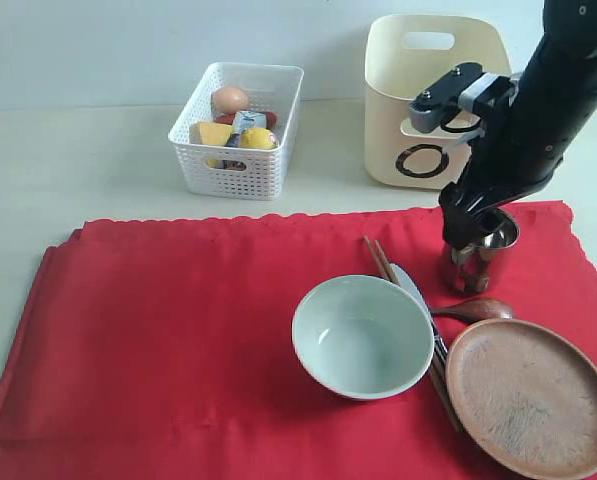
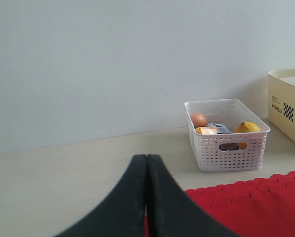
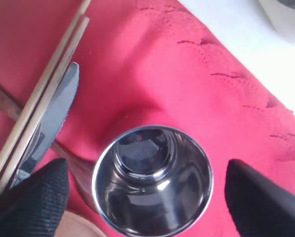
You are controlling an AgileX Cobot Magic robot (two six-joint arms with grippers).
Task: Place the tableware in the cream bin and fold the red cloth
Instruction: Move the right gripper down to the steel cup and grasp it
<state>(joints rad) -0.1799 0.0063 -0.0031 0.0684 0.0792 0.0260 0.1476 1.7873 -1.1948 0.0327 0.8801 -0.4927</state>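
Straddling the steel cup (image 3: 152,182) on the red cloth (image 1: 178,330), our right gripper (image 3: 147,197) hung released. Our left gripper (image 2: 146,163) was clenched.

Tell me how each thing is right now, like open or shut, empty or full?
steel cup: upright, empty, not gripped
right gripper: open, jaws either side of the steel cup
left gripper: shut
bowl: upright, empty
plate: flat, empty
red cloth: spread out, unfolded
cream bin: upright, open top
white basket: holds food
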